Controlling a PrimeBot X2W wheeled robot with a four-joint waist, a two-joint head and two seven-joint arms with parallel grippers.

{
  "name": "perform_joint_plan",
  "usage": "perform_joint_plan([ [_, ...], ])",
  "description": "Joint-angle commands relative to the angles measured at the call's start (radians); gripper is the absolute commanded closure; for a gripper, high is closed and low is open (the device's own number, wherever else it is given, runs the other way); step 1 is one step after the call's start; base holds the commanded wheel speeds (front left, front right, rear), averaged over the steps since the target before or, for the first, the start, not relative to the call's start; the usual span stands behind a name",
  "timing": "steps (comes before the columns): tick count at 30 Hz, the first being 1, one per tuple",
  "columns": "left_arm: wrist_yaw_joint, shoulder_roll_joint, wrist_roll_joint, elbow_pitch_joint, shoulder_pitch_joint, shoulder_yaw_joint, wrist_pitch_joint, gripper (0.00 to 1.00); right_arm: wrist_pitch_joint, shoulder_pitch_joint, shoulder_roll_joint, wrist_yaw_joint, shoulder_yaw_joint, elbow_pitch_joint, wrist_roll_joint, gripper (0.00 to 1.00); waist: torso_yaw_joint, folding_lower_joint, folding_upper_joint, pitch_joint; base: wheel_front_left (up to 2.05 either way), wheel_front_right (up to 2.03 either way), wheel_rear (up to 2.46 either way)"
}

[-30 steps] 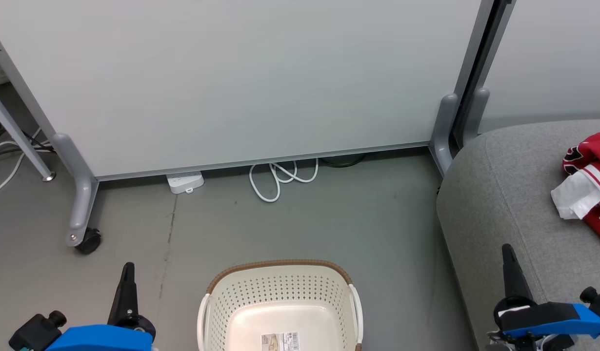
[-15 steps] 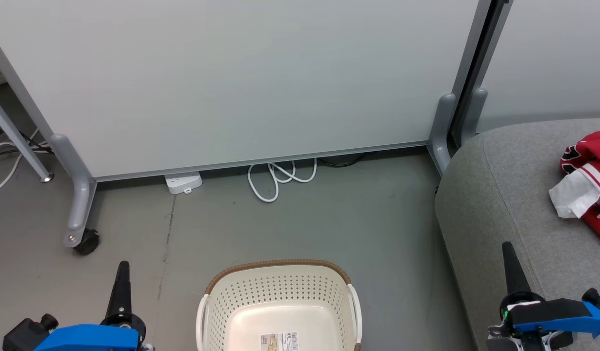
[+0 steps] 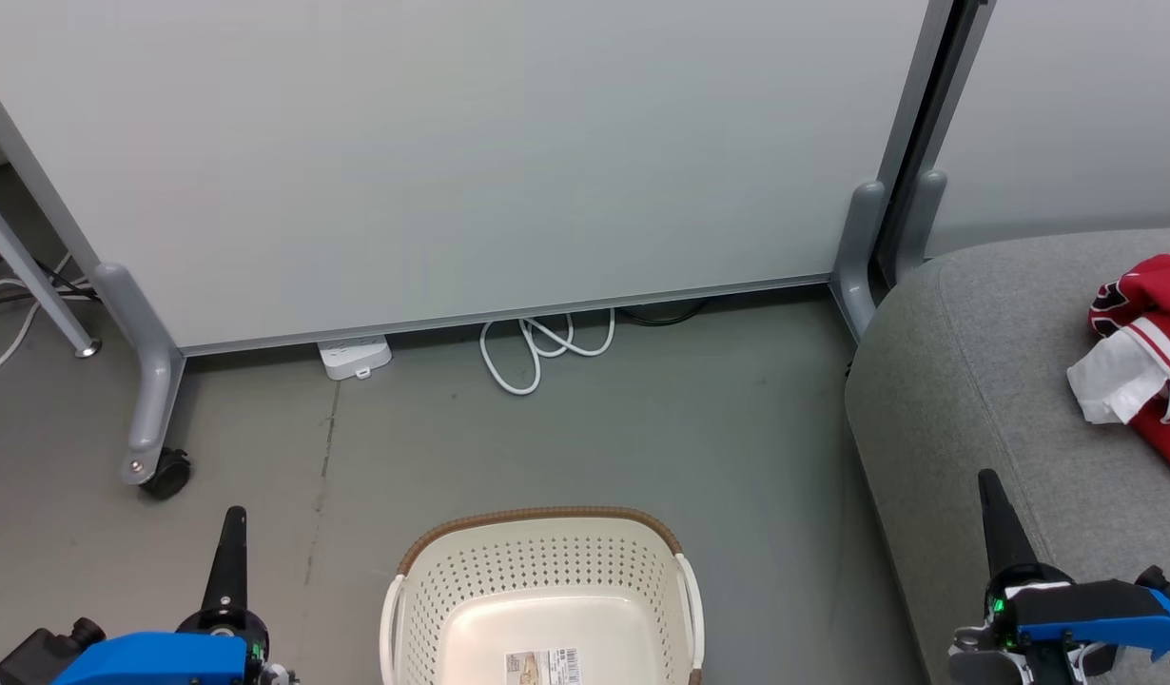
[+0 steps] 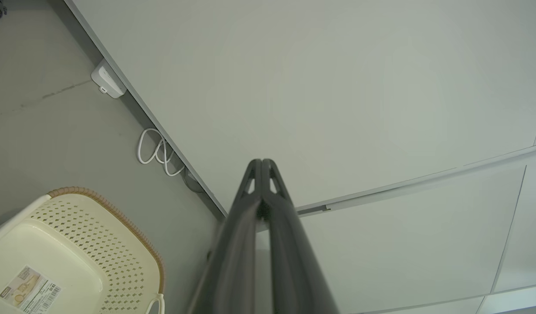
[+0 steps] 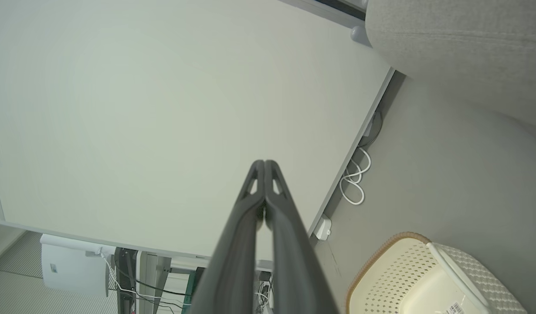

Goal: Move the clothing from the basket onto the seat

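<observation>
One basket (image 3: 547, 561) upright, clothing (image 3: 1156, 285) crumpled on seat (image 3: 965, 381)

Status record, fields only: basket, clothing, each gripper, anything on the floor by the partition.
basket: on the floor between the grippers; no clothing in the part in view, a label on its bottom
clothing: red and white, lying on the grey seat at the right
left gripper: shut, holding nothing
right gripper: shut, holding nothing, by the seat's near edge
floor: coiled white cable and white power strip at the partition foot
</observation>
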Motion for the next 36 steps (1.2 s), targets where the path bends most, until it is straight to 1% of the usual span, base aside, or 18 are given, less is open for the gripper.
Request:
perform_joint_plan([
  [1, -0.009, 0.007, -0.023, -0.011, -0.024, 0.009, 0.007, 1.00, 0.007, -0.025, 0.002, 0.000, -0.003, -0.005, 0.025, 1.00, 0.000, 0.0000, 0.0000, 0.000, 0.00, 0.00, 0.00],
  [36, -0.021, 0.008, -0.297, -0.016, -0.027, 0.043, 0.078, 1.00, 0.081, -0.039, 0.006, 0.000, -0.017, 0.001, 0.315, 1.00, -0.012, -0.0001, 0.0000, 0.001, 0.00, 0.00, 0.00],
])
